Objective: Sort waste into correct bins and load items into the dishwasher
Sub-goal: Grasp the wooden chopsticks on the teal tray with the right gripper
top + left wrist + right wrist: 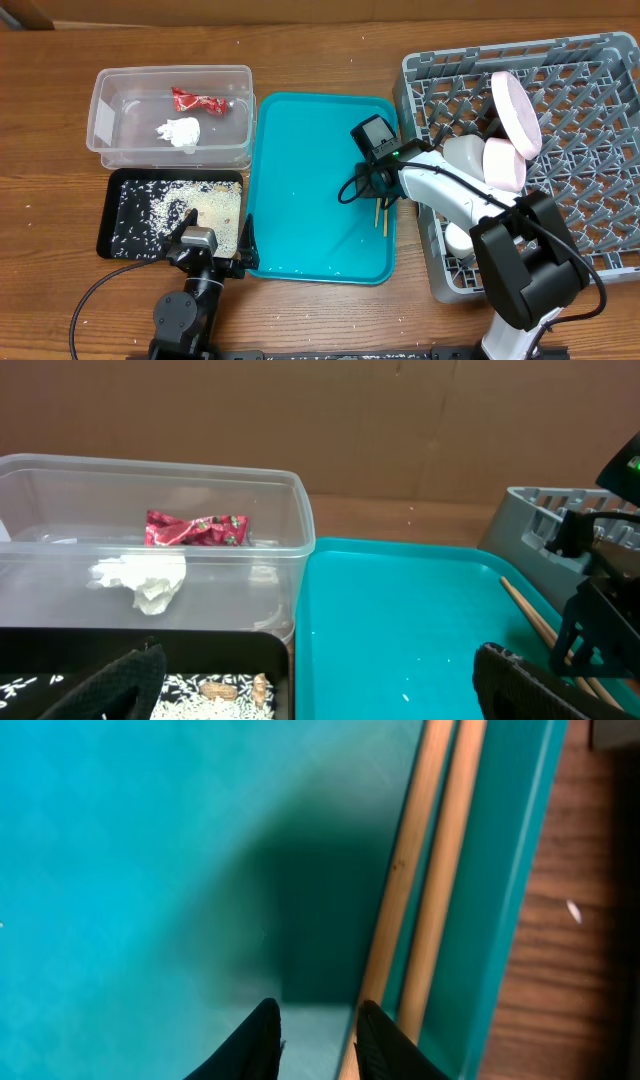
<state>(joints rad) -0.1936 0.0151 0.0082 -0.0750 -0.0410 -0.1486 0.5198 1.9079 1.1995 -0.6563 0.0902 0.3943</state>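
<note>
The pair of thin light wooden chopsticks (441, 860) lies against a side wall of the teal rectangular plastic tray (150, 840), long axis pointing ahead of the right gripper (316, 1012). Its 2 fingers stand narrowly apart, empty; the pair sits just outside 1 fingertip.

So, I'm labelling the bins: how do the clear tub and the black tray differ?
The clear tub is see-through and deep-walled; the black tray is opaque and shallow. The clear tub holds a red wrapper and a white tissue; the black tray holds loose white grains. Both are rectangular and sit left of the teal tray.
</note>
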